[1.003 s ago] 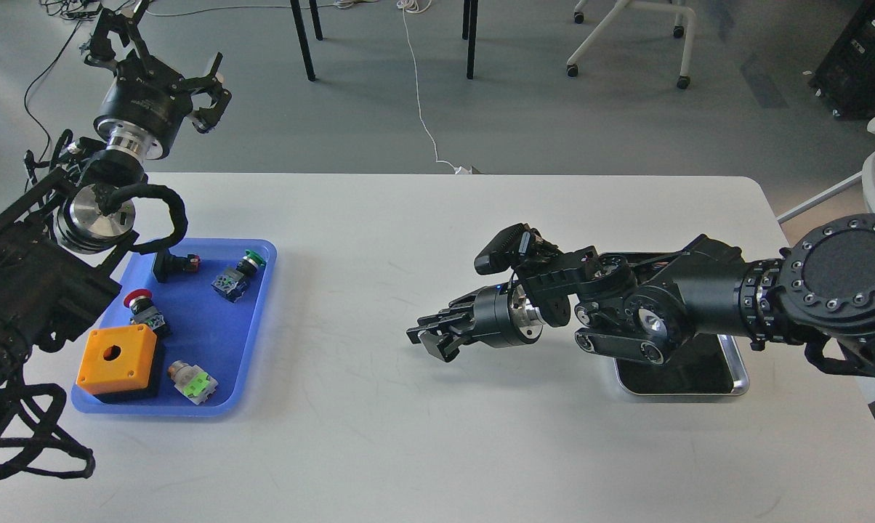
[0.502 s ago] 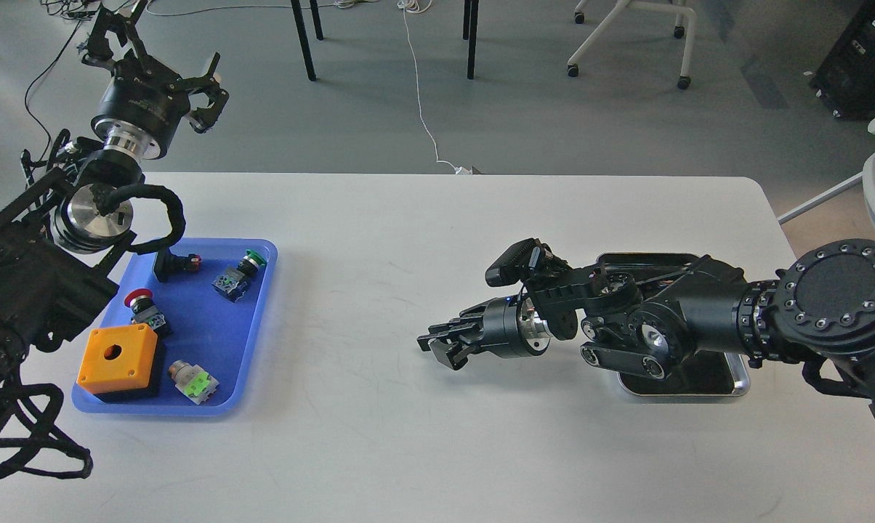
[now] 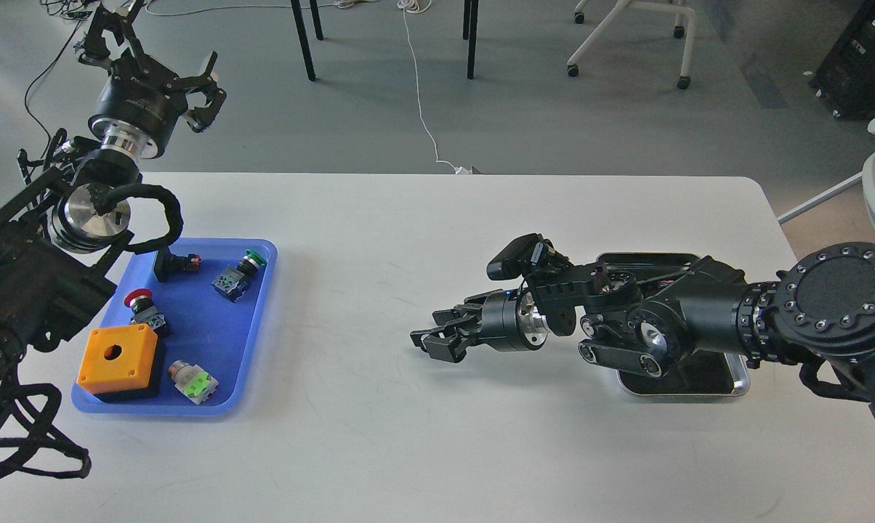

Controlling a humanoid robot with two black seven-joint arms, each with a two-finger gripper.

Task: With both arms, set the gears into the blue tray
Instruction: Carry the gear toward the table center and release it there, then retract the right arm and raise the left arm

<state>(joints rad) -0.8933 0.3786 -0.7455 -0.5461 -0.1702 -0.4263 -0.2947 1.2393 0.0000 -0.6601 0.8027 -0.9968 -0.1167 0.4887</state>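
Head view showed a white worktop (image 3: 379,436) filling the lower part of the frame. Nearest, at lower left, a blue tray (image 3: 259,319) lay flat on it, holding an orange box (image 3: 116,357) with a round hole in its top, a pale switch with a green tip (image 3: 194,383), a red-capped push-button (image 3: 142,303), a green-capped push-button (image 3: 238,272) and a black push-button with a red tip (image 3: 176,263). No gears could be made out anywhere in the frame. At centre right, the right end effector (image 3: 429,341) reached leftward low over the bare worktop, well apart from the blue tray, its fingers set slightly apart with nothing visible between them. Behind its wrist, partly hidden by the arm, a shiny steel tray (image 3: 735,378) with a dark inside sat at the right. Farthest, at upper left, the left end effector (image 3: 158,62) was raised beyond the worktop's far edge, its fingers spread and empty, against the grey floor (image 3: 554,123).
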